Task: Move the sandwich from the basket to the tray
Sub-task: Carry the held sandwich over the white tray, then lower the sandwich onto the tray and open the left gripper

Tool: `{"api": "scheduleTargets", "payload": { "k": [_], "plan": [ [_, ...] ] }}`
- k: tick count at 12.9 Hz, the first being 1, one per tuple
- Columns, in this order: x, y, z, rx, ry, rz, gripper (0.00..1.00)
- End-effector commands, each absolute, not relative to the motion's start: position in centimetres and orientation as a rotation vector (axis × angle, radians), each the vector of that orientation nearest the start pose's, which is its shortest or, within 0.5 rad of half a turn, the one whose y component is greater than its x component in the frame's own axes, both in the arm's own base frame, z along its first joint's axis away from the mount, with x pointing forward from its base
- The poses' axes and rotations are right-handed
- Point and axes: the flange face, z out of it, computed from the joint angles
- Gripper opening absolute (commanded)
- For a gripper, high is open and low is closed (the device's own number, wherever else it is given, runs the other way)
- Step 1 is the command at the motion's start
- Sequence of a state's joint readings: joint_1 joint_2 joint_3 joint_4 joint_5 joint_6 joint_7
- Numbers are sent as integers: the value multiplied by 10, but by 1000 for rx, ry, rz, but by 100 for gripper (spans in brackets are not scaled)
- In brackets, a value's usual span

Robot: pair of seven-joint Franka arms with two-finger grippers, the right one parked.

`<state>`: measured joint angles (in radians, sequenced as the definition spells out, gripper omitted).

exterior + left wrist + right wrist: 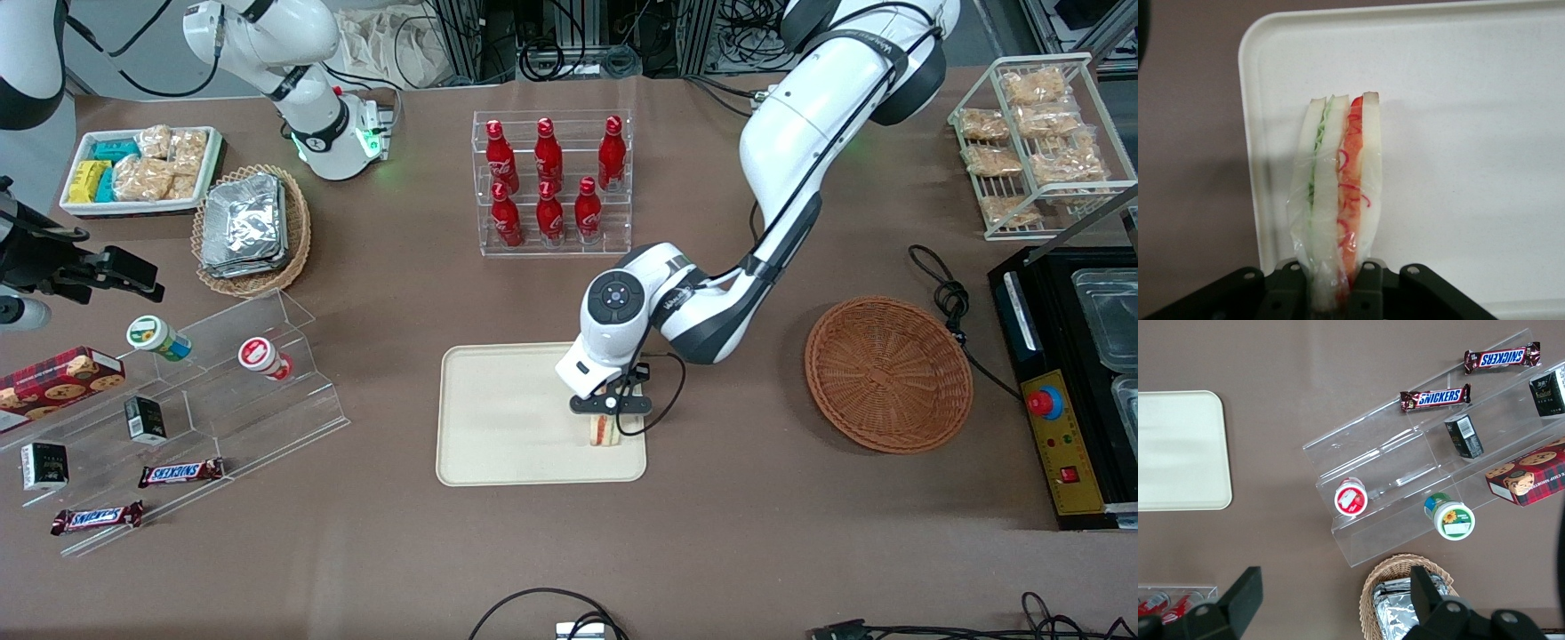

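The sandwich (603, 430) is over the tray (498, 418) now, standing on edge near the tray's corner closest to the basket (887, 373), filling layers showing green and red through the wrap. The gripper (610, 411) has it pinched between its fingers from above; can't tell whether the bread actually touches the tray surface. The basket sits well apart from the tray, toward the working arm's end of the bench (729, 533). Farther from the front camera than the tray there's a clear rack of red bottles (551, 182).
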<state>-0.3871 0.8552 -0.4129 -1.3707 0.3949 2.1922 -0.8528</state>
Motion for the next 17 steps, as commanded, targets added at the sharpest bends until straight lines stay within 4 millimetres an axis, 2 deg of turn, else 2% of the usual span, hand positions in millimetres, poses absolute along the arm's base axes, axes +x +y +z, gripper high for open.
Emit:
{"api": "scheduleTargets", "payload": {
  "k": [1, 3, 5, 6, 8, 9, 11, 12, 13, 17],
  "plan": [
    [575, -476, 234, -3155, 40, -106, 19],
    [573, -477, 231, -3146, 52, -111, 31],
    [574, -476, 227, -3144, 49, -108, 48],
    [573, -477, 227, -3146, 50, -107, 58],
    [574, -477, 228, -3145, 1, -114, 87],
    [574, -477, 230, -3141, 7, -125, 96],
    [578, -474, 242, -3141, -41, -146, 99],
    [582, -471, 255, -3143, -102, -169, 99],
    [585, -468, 273, -3146, -146, -201, 99],
    [606, -430, 357, -3076, -340, -278, 100]
  ]
}}
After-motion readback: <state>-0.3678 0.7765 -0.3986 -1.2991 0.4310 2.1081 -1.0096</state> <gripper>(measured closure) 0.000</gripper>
